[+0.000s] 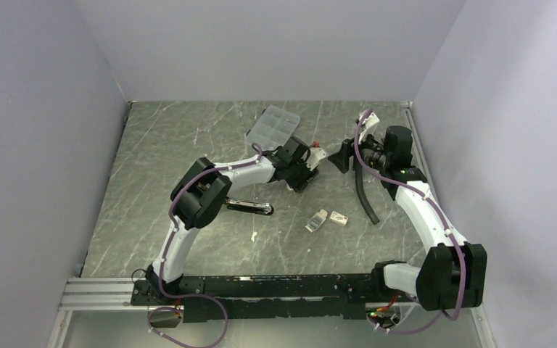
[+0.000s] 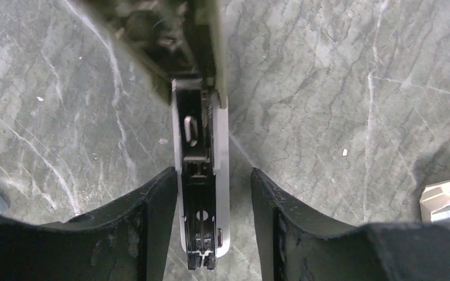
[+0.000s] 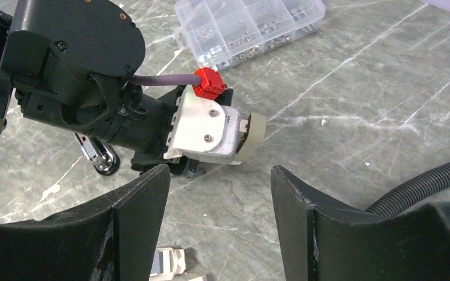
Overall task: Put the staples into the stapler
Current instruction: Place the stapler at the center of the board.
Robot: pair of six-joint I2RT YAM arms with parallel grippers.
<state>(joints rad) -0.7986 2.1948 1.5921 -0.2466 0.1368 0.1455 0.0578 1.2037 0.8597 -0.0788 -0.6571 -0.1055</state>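
Observation:
The stapler (image 2: 222, 146) lies swung open on the table, its white body and black magazine channel pointing toward the left wrist camera. My left gripper (image 2: 212, 175) straddles it with jaws open: the left finger (image 2: 158, 205) is against the stapler's side and the right finger (image 2: 266, 205) stands apart. In the top view the left gripper (image 1: 301, 172) hides the stapler. The small white staples box lies apart as tray (image 1: 318, 220) and sleeve (image 1: 339, 218); the tray (image 3: 165, 260) holds grey staples. My right gripper (image 3: 220, 172) hovers open and empty, facing the left wrist (image 3: 211, 126).
A clear compartment case (image 1: 273, 125) sits at the back of the table. A black corrugated hose (image 1: 366, 199) runs beside the right gripper (image 1: 344, 156). A black elongated tool (image 1: 250, 207) lies near the left arm's elbow. A white box piece (image 2: 448, 199) shows at the right edge.

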